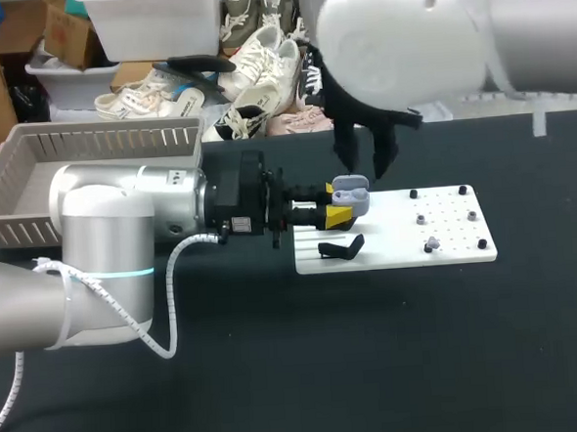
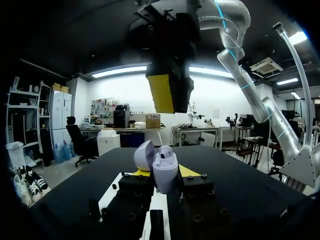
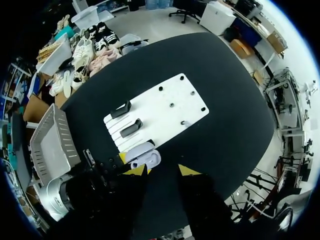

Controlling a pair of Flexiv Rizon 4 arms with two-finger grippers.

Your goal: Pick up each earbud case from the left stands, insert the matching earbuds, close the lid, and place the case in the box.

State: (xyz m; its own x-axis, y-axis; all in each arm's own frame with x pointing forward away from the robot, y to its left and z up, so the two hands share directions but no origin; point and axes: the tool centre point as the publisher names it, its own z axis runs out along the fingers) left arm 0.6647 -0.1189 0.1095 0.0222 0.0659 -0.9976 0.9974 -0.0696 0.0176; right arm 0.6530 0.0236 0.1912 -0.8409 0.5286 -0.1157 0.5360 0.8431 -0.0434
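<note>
Earbud case point(image 2: 165, 172), lid open, was clamped in the left pincer point(image 1: 337, 201). Right pincer point(image 3: 162, 170) hung above, fingers partly open.

- A table point(image 1: 396, 366) with a flat black top lies under the left pincer point(image 2: 165, 172) and the right pincer point(image 3: 161, 170).
- Far ahead of the left pincer stands a white wall point(image 2: 235, 100), brightly lit.
- A long strip light point(image 2: 120, 71) runs where that wall meets the dark ceiling point(image 2: 65, 40); a second lamp point(image 2: 300, 37) glows high up on the pincer's other side.
- Workbenches point(image 2: 197, 130) line the foot of the wall.
- Off to one side of the left pincer are a white shelf unit point(image 2: 22, 125), a tall white cabinet point(image 2: 57, 117) and a black office chair point(image 2: 77, 140).
- These stand on a pale grey floor point(image 2: 65, 172), which also shows past the table's rim ahead of the right pincer.
</note>
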